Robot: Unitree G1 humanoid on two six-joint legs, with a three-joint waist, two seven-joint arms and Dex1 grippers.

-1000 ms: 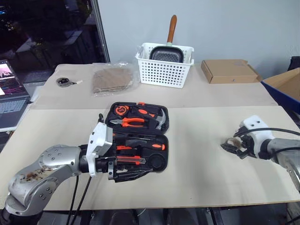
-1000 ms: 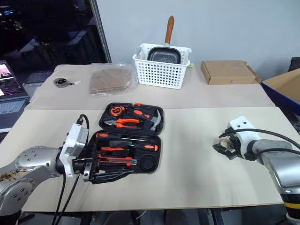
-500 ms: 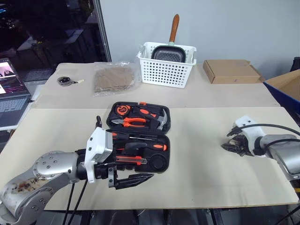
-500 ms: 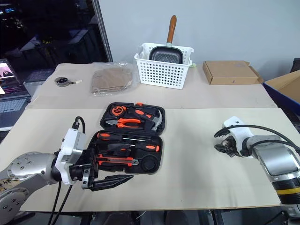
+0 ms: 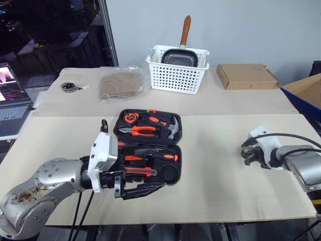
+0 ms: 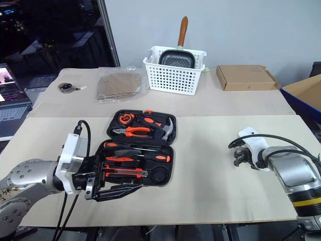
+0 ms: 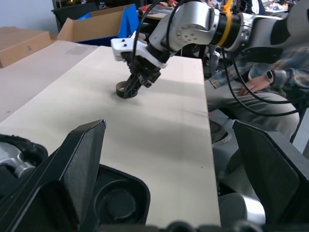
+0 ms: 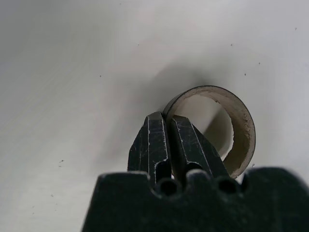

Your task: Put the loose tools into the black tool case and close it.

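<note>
The black tool case (image 5: 178, 150) lies open at the table's middle. In its halves rest pliers (image 5: 142, 130), a hammer (image 5: 173, 128), orange-and-black screwdrivers (image 5: 153, 156) and a utility knife (image 5: 138, 172). A round recess (image 5: 170, 173) in the near half is bare. My left gripper (image 5: 150, 187) hovers open at the case's near edge, pointing right, with nothing between its fingers (image 7: 84, 159). Far to the right, my right gripper (image 5: 249, 159) points down at the table. It is shut on the wall of a small brown cardboard ring (image 8: 241, 125), which stands on the tabletop (image 7: 120, 90).
At the back stand a white lattice basket (image 5: 176, 70) holding a pan, a flat cardboard box (image 5: 246, 76), a plastic bag (image 5: 120, 85) and a small round object (image 5: 68, 87). A laptop (image 5: 12, 98) sits far left and a blue bin (image 5: 306, 95) far right. A person (image 7: 256, 82) sits beyond the table's near edge, toward the right.
My right gripper's fingers have closed onto the brown ring's wall. The left gripper has stayed open at the case's near edge.
</note>
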